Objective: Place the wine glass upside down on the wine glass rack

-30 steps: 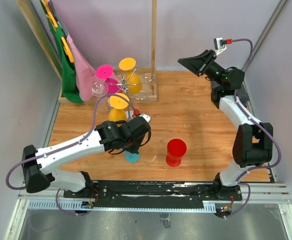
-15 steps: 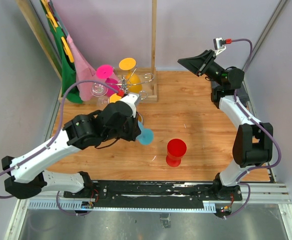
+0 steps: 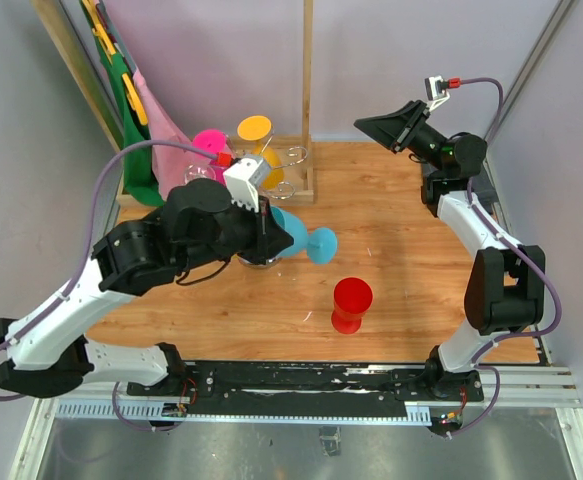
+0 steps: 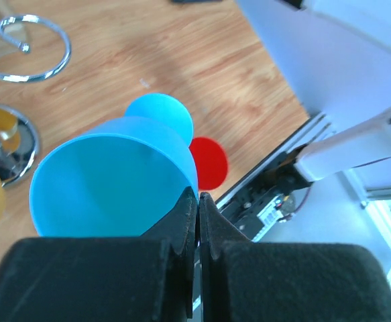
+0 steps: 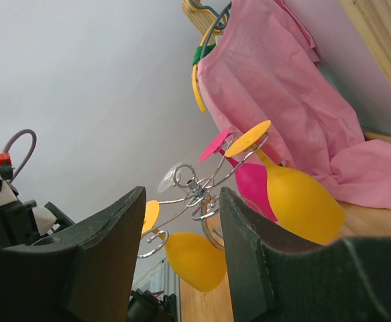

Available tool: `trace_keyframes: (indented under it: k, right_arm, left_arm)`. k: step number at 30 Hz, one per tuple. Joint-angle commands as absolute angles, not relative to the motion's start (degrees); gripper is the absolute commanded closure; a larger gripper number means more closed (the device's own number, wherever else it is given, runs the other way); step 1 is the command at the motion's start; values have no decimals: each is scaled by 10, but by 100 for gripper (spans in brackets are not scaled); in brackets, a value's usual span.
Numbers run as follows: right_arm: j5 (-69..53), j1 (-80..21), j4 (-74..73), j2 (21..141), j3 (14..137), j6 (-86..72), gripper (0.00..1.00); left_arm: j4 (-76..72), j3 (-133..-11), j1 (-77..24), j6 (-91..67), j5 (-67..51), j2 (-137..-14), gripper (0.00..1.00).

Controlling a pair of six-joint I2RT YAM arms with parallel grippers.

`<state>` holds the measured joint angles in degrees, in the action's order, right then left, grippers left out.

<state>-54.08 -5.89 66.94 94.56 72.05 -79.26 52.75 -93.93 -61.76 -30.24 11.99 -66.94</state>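
The left gripper (image 4: 197,201) pinched the blue wine glass (image 4: 108,171) by its rim only and could drop it; right gripper (image 5: 182,201) stood apart

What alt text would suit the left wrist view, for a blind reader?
The left gripper pinches the rim of a blue wine glass, its open bowl facing the camera, above a wooden table. A red glass shows beyond it; the wire rack's silver loop and shiny base are at the left.

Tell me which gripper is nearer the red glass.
Left. The left gripper, holding the blue glass, is just up-left of the red glass; the right gripper hangs open far back on the right.
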Motion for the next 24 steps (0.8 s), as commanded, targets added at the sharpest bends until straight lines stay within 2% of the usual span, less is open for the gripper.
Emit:
trace_keyframes:
  k: [1,6,18,24]
  right_arm:
    - [-558,-53,675,946,726,-772,50]
    - [-559,-48,676,947,721,-770,50]
    - [-569,-52,686,944,727,-773,50]
    - [-569,-60,685,940,723,-773,50]
  left_arm:
    - [453,-962,-624,-303,77,-635,100]
    - [342,-931,-625,-304,49,-580,100]
    - [177,-870,-625,-255,149,-464,100]
    - [126,-872,-624,-229,139,-468,100]
